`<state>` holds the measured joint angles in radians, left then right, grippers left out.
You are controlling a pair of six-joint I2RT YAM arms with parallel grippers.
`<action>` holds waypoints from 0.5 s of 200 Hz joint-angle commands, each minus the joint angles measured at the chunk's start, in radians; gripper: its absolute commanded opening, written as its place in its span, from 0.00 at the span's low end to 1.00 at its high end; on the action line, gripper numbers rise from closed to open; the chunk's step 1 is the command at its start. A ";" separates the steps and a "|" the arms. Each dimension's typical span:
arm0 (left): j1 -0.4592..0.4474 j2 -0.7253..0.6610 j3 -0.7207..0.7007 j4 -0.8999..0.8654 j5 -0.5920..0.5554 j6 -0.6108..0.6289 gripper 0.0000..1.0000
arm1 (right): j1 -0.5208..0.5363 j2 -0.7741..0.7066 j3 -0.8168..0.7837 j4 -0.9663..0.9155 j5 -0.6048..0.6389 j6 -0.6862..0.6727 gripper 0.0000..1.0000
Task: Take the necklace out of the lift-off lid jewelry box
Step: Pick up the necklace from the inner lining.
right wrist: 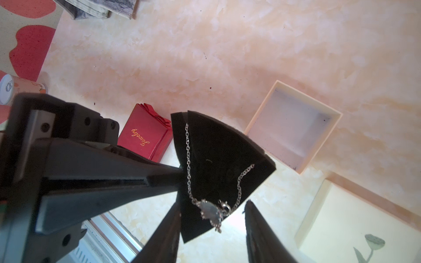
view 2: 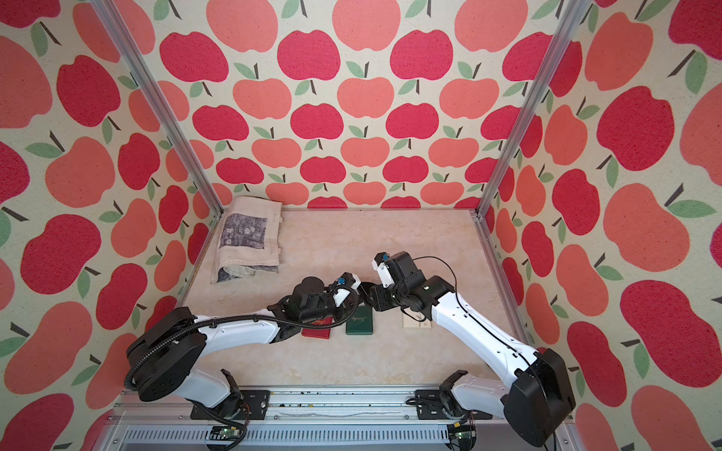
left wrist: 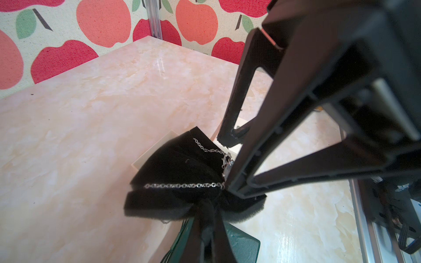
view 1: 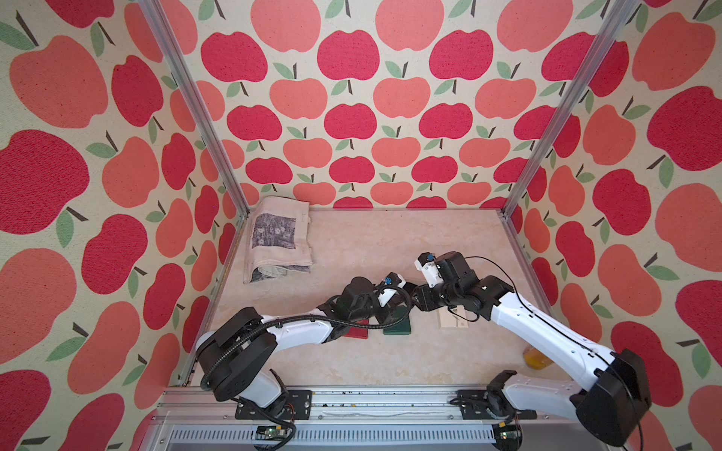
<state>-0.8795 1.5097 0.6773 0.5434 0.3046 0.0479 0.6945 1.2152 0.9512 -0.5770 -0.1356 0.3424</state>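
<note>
Black foam pad (right wrist: pixel 218 145) carrying the necklace (right wrist: pixel 210 210) is clamped in my closed left gripper (left wrist: pixel 207 211), pendant end lying between the half-parted, empty jaws of my right gripper (right wrist: pixel 213 202).

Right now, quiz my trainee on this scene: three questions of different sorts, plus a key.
1. True or false: the white box is empty.
2. Which pinch the black pad carrying the necklace? A left jaws, B right jaws, C both.
3. Fill in: the gold word on the red box reads ____.
Key: 1 true; 2 A; 3 Jewelry.
</note>
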 commanded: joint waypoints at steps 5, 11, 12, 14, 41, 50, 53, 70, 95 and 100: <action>-0.006 -0.023 -0.018 0.044 0.021 0.022 0.00 | -0.007 0.009 -0.012 0.014 -0.025 0.005 0.48; -0.006 -0.024 -0.018 0.045 0.021 0.022 0.00 | -0.006 0.010 -0.012 0.015 -0.027 0.006 0.48; -0.006 -0.024 -0.018 0.044 0.021 0.022 0.00 | -0.007 0.010 -0.012 0.015 -0.028 0.007 0.48; -0.006 -0.025 -0.018 0.045 0.021 0.021 0.00 | -0.006 0.010 -0.012 0.015 -0.028 0.007 0.48; -0.006 -0.028 -0.018 0.043 0.024 0.025 0.00 | -0.006 0.017 -0.014 0.022 -0.035 0.007 0.47; -0.006 -0.030 -0.018 0.043 0.024 0.025 0.00 | -0.006 0.016 -0.014 0.025 -0.039 0.010 0.47; -0.005 -0.029 -0.018 0.043 0.023 0.024 0.00 | -0.006 0.017 -0.014 0.026 -0.041 0.009 0.47; -0.006 -0.031 -0.018 0.044 0.024 0.025 0.00 | -0.005 0.021 -0.014 0.029 -0.044 0.011 0.47; -0.006 -0.032 -0.017 0.043 0.024 0.026 0.00 | -0.003 0.027 -0.015 0.037 -0.051 0.012 0.47; -0.006 -0.031 -0.016 0.043 0.024 0.027 0.00 | -0.003 0.027 -0.015 0.038 -0.052 0.012 0.46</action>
<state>-0.8795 1.4994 0.6701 0.5591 0.3046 0.0532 0.6933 1.2297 0.9512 -0.5552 -0.1596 0.3428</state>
